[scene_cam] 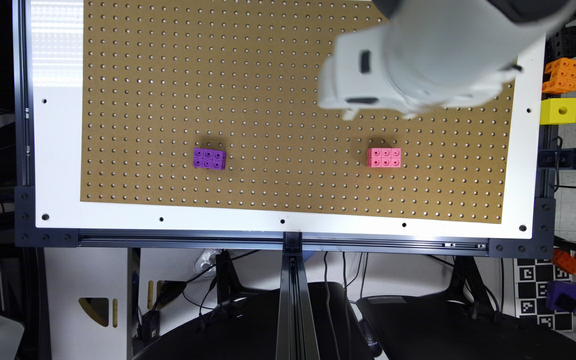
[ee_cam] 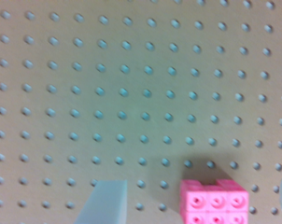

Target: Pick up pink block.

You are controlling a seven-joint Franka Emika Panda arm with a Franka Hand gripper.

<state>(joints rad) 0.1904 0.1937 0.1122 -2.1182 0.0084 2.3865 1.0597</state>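
While the claw [ee_cam: 192,205] hangs open above the pegboard [scene_cam: 268,75], holding nothing, the pink block [scene_cam: 384,157] lies flat on the board, well apart from the purple block [scene_cam: 209,158]. It appears to be rigid, light plastic, probably smooth-sided. Judged best grip: across the two long sides, centred, so it cannot pivot.

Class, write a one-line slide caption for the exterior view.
White gripper above a brown pegboard, with the pink block and purple block lying apart.
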